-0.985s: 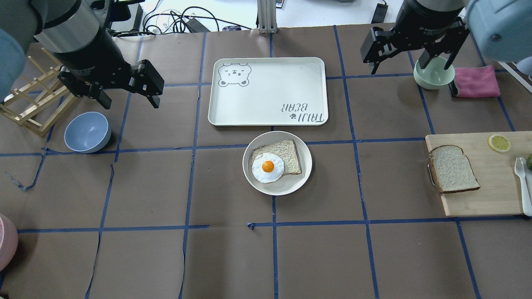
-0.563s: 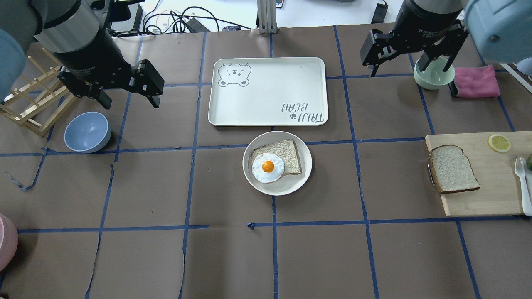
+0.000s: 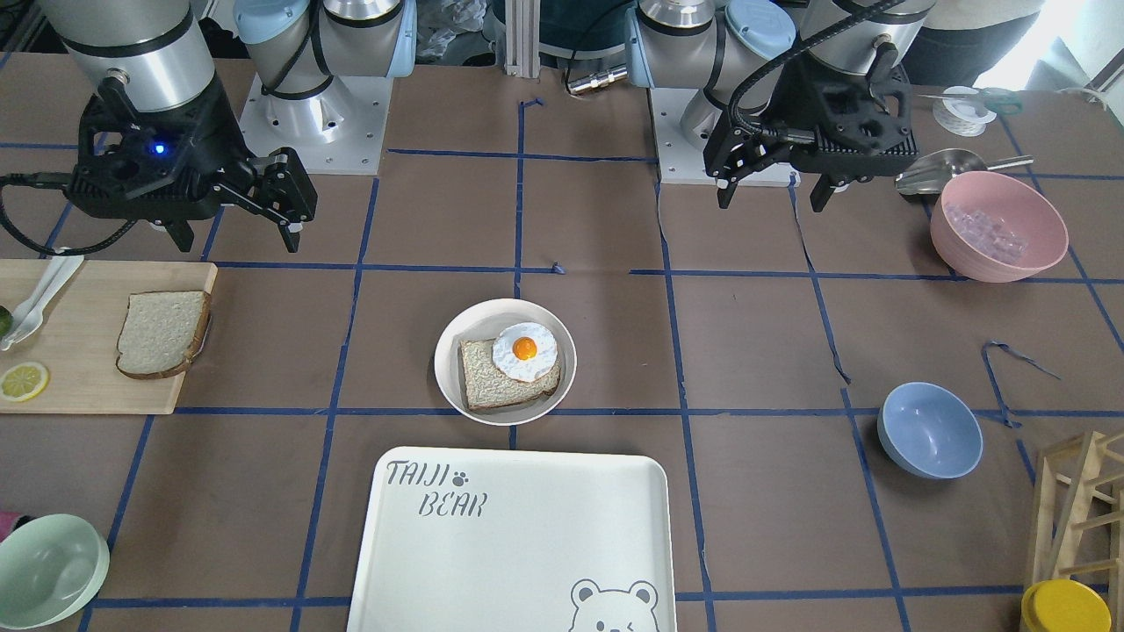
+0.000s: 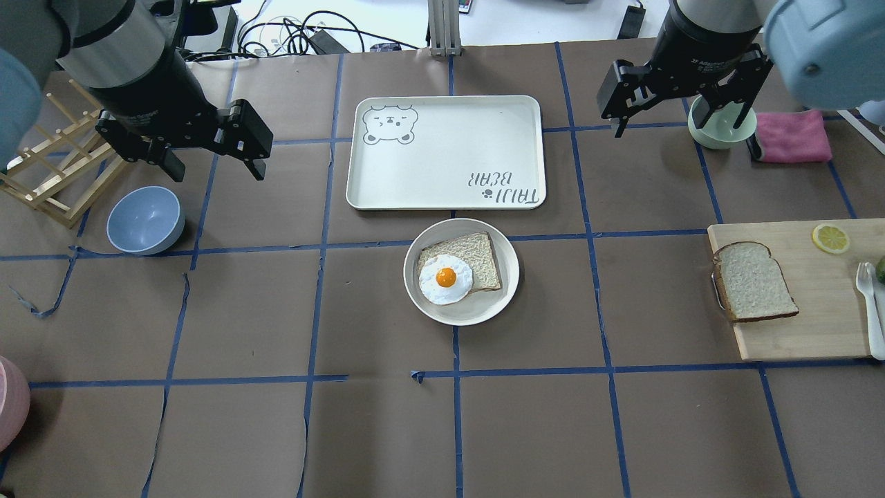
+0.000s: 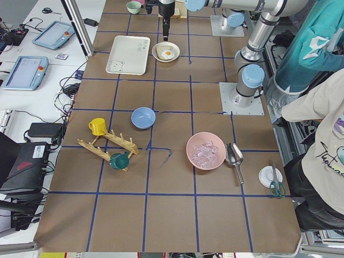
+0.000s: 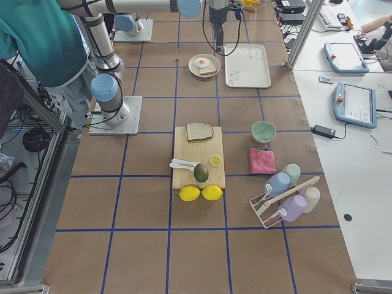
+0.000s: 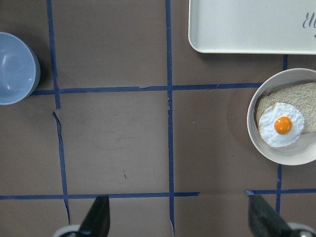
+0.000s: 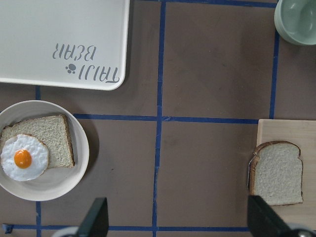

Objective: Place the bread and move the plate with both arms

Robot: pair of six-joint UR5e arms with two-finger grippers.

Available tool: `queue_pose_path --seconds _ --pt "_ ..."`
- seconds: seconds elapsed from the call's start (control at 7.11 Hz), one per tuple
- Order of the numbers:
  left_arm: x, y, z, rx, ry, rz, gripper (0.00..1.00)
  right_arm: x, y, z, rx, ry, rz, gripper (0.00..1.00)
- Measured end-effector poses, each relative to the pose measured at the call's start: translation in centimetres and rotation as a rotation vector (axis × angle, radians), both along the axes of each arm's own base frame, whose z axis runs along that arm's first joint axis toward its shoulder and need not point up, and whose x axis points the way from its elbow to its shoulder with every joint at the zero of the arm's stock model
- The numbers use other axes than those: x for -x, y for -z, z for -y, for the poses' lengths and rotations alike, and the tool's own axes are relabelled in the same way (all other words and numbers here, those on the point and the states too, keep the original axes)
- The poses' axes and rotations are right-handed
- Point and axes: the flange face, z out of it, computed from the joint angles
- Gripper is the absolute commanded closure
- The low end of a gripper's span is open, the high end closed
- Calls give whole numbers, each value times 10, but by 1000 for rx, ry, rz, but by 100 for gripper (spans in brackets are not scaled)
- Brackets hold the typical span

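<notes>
Bread [image 4: 753, 280] is found on the cutting board [image 4: 816, 311] at right, the plate [image 4: 509, 268] at centre. Right gripper [image 4: 660, 119] and left gripper [image 4: 218, 169] are held spread, empty. Pickup is judged unstarted; descent onto the bread is called for.

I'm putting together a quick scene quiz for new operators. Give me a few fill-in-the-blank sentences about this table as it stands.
1. The bread lies on the wooden ____.
2. On the plate, a fried ____ rests on a second slice.
3. The left gripper and the right gripper are both ____ and hold nothing.
4. The bowl beside the pink cloth is pale ____.
Missing words: cutting board; egg; open; green.
</notes>
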Motion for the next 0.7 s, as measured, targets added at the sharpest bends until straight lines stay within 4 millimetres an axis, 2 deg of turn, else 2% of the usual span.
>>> queue_pose_path --seconds 0.28,0.56,0.7 --pt "0 0 0 0 0 0 0 2 8 0 -17 -1 -5 0" --pt "0 0 0 0 0 1 0 22 41 -4 -80 13 -112 0" --pt "0 0 0 0 0 1 0 36 64 -7 -125 28 -165 0"
